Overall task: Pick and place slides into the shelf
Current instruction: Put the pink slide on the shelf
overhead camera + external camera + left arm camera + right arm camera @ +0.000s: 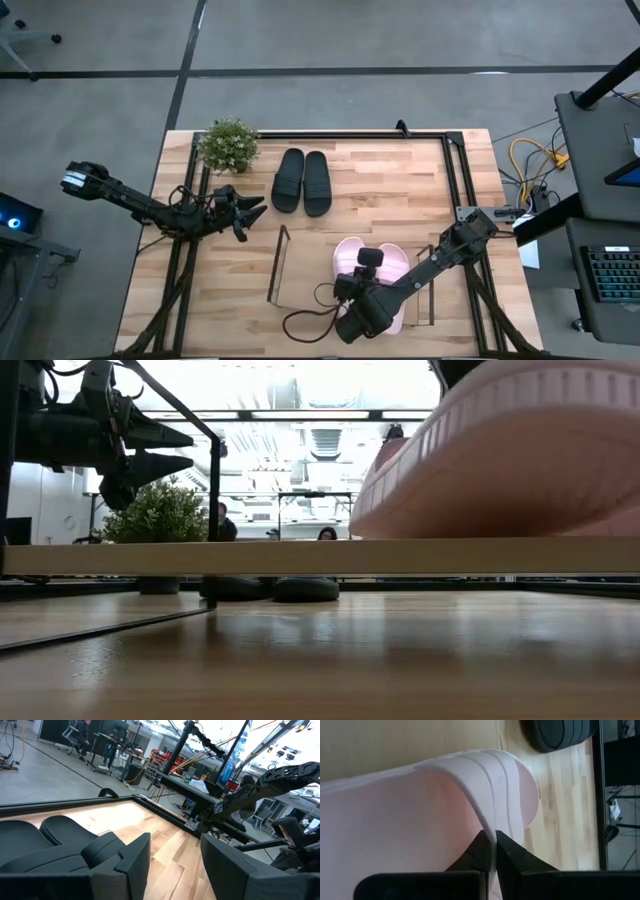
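The right gripper (362,282) is down over the pink slides (352,258), which lie side by side on the shelf (300,268) at the near middle of the worktop (400,180). In the right wrist view its fingers (479,851) are pinched nearly together on the ribbed strap edge of a pink slide (420,815), with only a thin fold of the strap between the tips. In the low view a pink slide (510,450) rests on the shelf board (300,557).

The black slides (301,181) sit as a pair on the bare worktop beyond the shelf, just beside a small potted plant (229,145) at the far left corner. In the low view they (270,588) show under the shelf board, with the plant (160,515) behind.

The left gripper (250,211) hangs above the worktop, left of the black slides and near the plant, its fingers (125,860) partly open and holding nothing. The left wrist view shows the black slides (55,837) close by it.
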Controlling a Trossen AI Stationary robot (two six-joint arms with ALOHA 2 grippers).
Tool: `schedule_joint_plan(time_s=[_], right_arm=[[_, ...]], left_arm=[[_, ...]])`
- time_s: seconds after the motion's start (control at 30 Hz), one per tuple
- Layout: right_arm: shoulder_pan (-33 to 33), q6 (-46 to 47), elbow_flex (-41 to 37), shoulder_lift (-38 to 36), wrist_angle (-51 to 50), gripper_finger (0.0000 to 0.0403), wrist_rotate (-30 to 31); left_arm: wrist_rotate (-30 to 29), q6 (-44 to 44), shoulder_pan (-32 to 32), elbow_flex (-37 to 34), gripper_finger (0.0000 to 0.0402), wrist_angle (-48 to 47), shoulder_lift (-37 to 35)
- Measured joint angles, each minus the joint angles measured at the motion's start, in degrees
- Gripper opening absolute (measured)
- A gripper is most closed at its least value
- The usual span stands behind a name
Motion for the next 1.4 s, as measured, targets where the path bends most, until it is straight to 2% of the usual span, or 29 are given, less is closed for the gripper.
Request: schedule_joint_plan(time_s=[0.23, 0.47, 1.03, 1.27, 1.4], right_arm=[[0.0, -1.2, -0.6, 0.0, 0.0, 0.0008, -0.5], [-0.1, 4.6, -1.2, -0.1, -0.2, 0.0018, -4.8], [-0.5, 6.6, 5.0, -0.1, 0.0, 0.0139, -8.5], [-0.5, 5.0, 11.9, 0.0, 0.0, 0.0151, -7.7], [-0.7, 7.4, 16.9, 0.0, 0.1, 0.0143, -0.4]], left_arm=[[0.3, 0.0, 0.0, 0.0, 0.016, 0.0, 0.0], [1.5, 0.0, 0.0, 0.0, 0.016, 0.0, 0.0], [2.7, 0.0, 0.0, 0.0, 0.016, 0.0, 0.0], [3.2, 0.0, 0.0, 0.0, 0.016, 0.0, 0.0], [3.9, 0.0, 0.0, 0.0, 0.016, 0.0, 0.0]])
